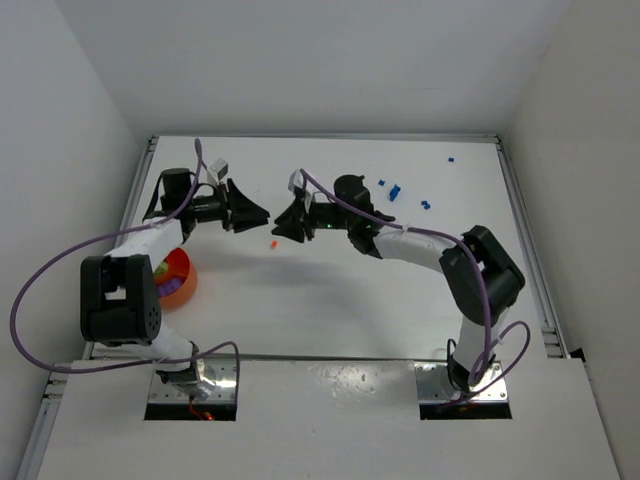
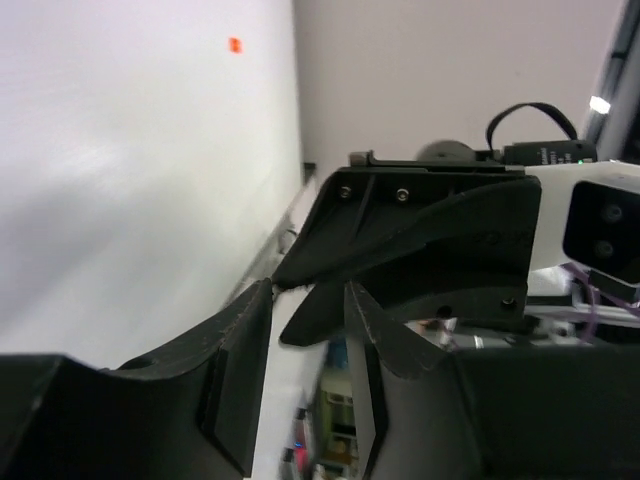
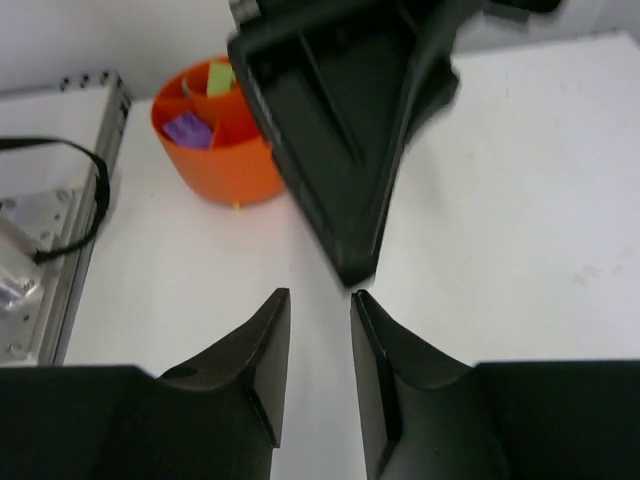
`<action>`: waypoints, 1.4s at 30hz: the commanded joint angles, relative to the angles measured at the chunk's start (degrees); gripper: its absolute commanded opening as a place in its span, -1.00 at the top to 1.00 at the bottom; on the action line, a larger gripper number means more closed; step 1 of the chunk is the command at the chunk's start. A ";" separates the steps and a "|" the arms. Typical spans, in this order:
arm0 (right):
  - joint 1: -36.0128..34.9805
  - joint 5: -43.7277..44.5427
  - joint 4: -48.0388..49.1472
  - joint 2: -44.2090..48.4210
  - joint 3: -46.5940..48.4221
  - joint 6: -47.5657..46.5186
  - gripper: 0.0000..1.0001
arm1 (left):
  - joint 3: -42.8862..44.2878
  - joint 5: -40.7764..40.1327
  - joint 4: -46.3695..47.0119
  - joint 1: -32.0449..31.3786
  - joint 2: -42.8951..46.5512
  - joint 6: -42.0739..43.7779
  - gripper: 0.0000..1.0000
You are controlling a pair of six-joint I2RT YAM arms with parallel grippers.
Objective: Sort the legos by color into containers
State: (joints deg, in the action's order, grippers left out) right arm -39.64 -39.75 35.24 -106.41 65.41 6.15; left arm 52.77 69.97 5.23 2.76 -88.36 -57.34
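Roughly at mid-table, the left gripper (image 1: 264, 214) and the right gripper (image 1: 279, 225) point tip to tip, close but apart. A single orange lego (image 1: 272, 243) lies on the table just nearer the arm bases than that gap. It is too small to show a long axis or which way it faces. A loose scatter of blue legos (image 1: 394, 189) lies further back on the right, well apart from both grippers.

The orange bowl (image 1: 185, 285) stands upright, mouth up, at the left edge, half hidden by the left arm.

Both sets of jaws stand narrowly parted with nothing between them, as each wrist camera shows.

The table (image 1: 330, 300) is plain matte white. It is boxed in by white walls on three sides, with a metal rail along each side.

The right wrist camera looks past its own fingers (image 3: 265, 350) at the left gripper (image 3: 355, 270) and into the bowl (image 3: 235, 170). Inside, dividers separate a purple piece (image 3: 183, 128) from a yellow-green piece (image 3: 220, 78), detail the overhead view barely resolves.

The left wrist camera sees the right gripper (image 2: 295, 300) from the side. It also shows the orange lego (image 2: 234, 44) as a speck on bare white.
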 commanded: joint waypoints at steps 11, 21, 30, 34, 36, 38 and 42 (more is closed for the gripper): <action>7.11 18.82 -36.51 17.48 -11.19 -14.06 0.29 | 16.47 -40.05 -35.37 -3.01 0.30 44.49 0.12; 15.29 24.80 -51.84 11.93 -1.42 -13.18 0.20 | 30.55 -73.92 -43.29 -23.50 -13.93 51.82 0.09; 21.70 26.74 -53.70 12.54 -1.95 -10.02 0.12 | 31.78 -83.60 -43.29 -28.78 -19.21 43.29 0.06; 23.11 26.74 -53.70 13.07 -1.95 -9.49 0.12 | 32.39 -81.85 -43.29 -28.78 -22.20 41.87 0.06; 24.34 26.74 -54.22 13.07 -1.34 -9.49 0.12 | 33.01 -81.31 -43.29 -28.78 -23.87 41.87 0.11; 24.95 26.21 -54.23 13.07 -1.33 -9.49 0.12 | 34.49 -80.09 -43.29 -28.78 -25.10 41.35 0.17; 26.62 26.21 -54.76 12.54 -0.19 -8.97 0.12 | 35.82 -79.56 -43.29 -28.25 -27.91 40.82 0.23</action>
State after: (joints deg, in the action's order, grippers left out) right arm -14.24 -13.54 -19.75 -94.52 62.08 -3.86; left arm 85.86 -10.28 -38.22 -25.56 -115.24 -15.07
